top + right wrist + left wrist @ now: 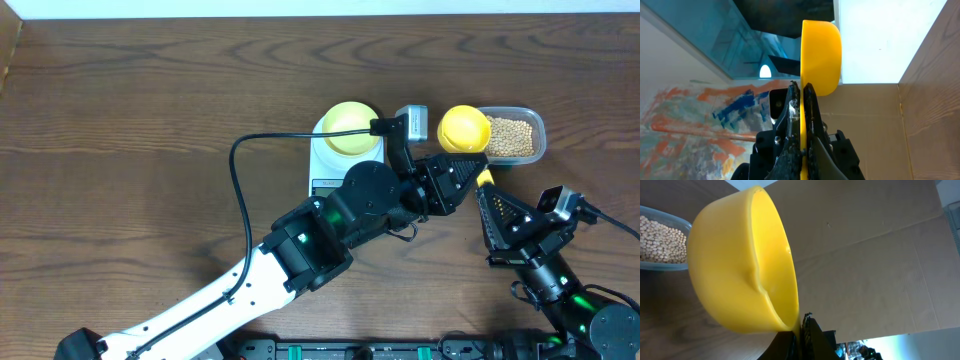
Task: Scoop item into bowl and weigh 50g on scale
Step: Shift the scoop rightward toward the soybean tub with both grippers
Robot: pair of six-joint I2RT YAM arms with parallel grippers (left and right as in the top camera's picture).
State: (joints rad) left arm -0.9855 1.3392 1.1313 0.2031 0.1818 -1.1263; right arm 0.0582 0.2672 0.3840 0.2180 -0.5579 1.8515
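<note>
A bright yellow scoop [464, 128] hangs beside the clear tub [537, 123] of tan beans [510, 137]. Its cup [740, 265] is upright and shows nothing inside. My left gripper [468, 180] is shut on the scoop's thin handle [485, 178], seen in its wrist view as the left gripper [802, 325] pinching just under the cup. My right gripper [487, 198] is shut on the same handle lower down, with the strip [802, 150] clamped between its fingers. The pale yellow bowl [350, 127] stands on the white scale [322, 165], left of the scoop.
The left arm [330, 220] lies across the scale's front right corner, and its black cable [238, 190] loops over the table to the left. The tub's beans [660, 237] show at the left edge of the left wrist view. Bare wood spreads left and behind.
</note>
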